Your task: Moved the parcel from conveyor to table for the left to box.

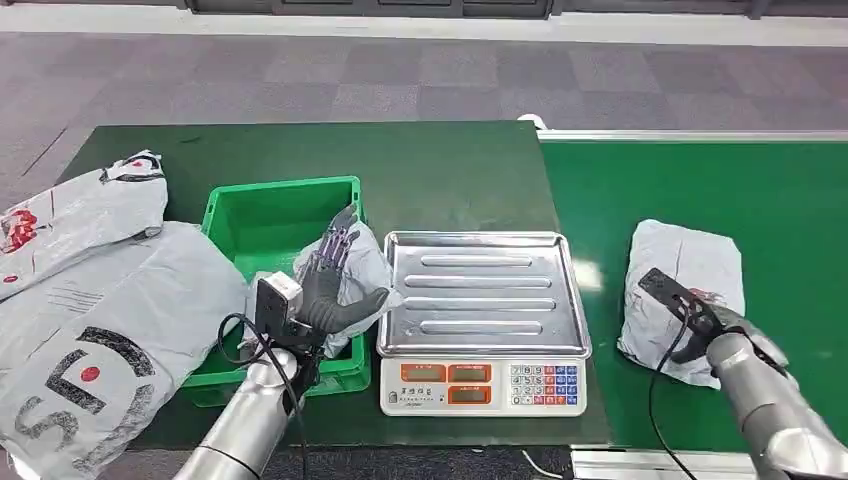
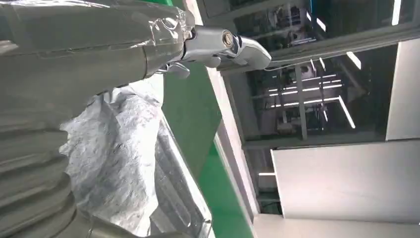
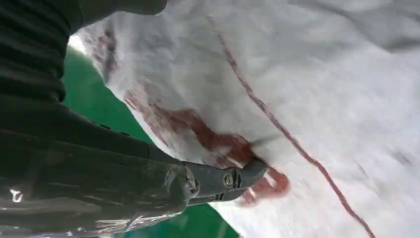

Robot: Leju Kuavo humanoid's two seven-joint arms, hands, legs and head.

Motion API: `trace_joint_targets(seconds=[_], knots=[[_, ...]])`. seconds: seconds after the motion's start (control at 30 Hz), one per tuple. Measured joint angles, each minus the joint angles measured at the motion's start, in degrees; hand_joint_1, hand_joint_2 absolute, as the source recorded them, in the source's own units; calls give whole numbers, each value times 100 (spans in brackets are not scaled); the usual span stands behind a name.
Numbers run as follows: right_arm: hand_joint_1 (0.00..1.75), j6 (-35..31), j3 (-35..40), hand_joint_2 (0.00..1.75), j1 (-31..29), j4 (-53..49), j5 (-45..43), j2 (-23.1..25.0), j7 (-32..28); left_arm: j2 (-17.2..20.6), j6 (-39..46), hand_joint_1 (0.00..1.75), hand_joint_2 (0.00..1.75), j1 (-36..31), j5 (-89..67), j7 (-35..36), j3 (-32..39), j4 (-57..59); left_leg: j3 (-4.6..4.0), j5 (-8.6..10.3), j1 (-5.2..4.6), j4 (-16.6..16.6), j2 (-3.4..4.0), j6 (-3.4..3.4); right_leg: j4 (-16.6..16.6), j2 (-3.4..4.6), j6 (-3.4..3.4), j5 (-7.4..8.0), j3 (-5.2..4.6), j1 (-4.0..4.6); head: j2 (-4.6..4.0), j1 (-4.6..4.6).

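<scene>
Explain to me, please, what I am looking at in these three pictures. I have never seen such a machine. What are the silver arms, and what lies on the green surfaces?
This is a humanoid robot with two silver arms, each ending in a robot hand. The large picture is taken from its head, looking down. The other two come from cameras at its wrists, so they look turned.

On the dark green table stand a green box and a weighing scale with a metal tray. Large grey mail bags lie beside the box. On the brighter green conveyor lies a grey parcel.

The left robot hand rests on a crumpled grey parcel at the box's edge, fingers spread; whether it grips is unclear. The right robot hand lies on the conveyor parcel; its wrist view shows a finger touching the wrapping.
</scene>
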Motion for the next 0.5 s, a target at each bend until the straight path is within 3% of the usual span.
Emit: trace_joint_targets(seconds=[0.17,0.2,0.23,0.37,0.5], knots=[[0,240,302,175,-79,175,271,0,282,37,116,0,175,5,-11,0,0,4,1,0,-1,1,1,0,0,2,0,1,0,-1,0,0],[19,267,319,175,-98,199,299,0,312,42,118,0,175,2,-11,0,0,13,0,0,-1,1,0,0,0,1,0,1,0,-1,0,0],[175,293,321,175,-120,219,321,4,341,44,118,0,175,-1,-9,0,0,26,1,0,-1,1,-1,0,0,1,0,1,1,-1,0,0],[175,278,502,175,-182,301,467,7,518,52,142,0,175,-17,33,0,0,87,1,0,-2,2,0,0,0,1,0,1,1,-2,0,0],[175,256,520,175,-187,317,404,24,329,63,192,0,175,-10,33,0,0,83,2,0,-1,1,0,0,0,1,0,1,3,-1,0,0]])
